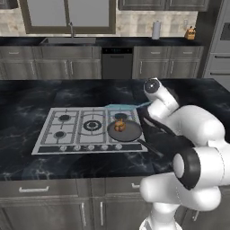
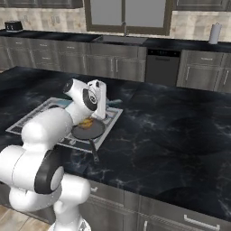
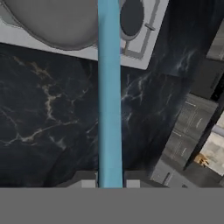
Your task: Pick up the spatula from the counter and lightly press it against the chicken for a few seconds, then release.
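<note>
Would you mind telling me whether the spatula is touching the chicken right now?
Apart. The left base view shows a clear strip of stove between the spatula and the chicken in the pan.

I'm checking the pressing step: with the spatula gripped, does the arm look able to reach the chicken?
Probably yes. The gripper is shut on the spatula, whose far end hangs over the stove by the pan; nothing stands between it and the chicken.

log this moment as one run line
gripper: shut on spatula | spatula: over stove, apart from chicken | chicken: in pan
</note>
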Motion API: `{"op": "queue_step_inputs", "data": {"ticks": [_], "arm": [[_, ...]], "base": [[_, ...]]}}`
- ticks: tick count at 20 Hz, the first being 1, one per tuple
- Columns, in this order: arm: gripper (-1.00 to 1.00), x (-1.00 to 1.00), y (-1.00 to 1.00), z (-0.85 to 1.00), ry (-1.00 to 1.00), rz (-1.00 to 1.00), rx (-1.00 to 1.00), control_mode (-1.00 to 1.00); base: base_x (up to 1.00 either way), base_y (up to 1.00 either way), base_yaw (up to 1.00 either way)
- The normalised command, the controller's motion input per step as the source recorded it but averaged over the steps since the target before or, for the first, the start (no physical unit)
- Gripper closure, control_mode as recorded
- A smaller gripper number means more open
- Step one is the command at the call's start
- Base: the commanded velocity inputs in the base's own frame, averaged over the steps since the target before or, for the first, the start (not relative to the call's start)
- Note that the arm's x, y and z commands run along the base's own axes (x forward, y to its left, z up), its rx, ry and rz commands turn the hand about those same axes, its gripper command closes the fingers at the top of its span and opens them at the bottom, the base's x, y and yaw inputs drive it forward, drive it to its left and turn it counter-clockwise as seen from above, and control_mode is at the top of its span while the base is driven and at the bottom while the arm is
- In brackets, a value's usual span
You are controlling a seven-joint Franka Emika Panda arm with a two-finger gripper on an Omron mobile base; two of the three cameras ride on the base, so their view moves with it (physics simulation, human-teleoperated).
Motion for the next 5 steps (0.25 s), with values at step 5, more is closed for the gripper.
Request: {"op": "queue_step_inputs", "data": {"ticks": [5], "arm": [[1.0, -0.49, -0.15, 0.35, 0.15, 0.0, 0.32, -1.0]], "base": [[0.0, 0.0, 0.0]]}}
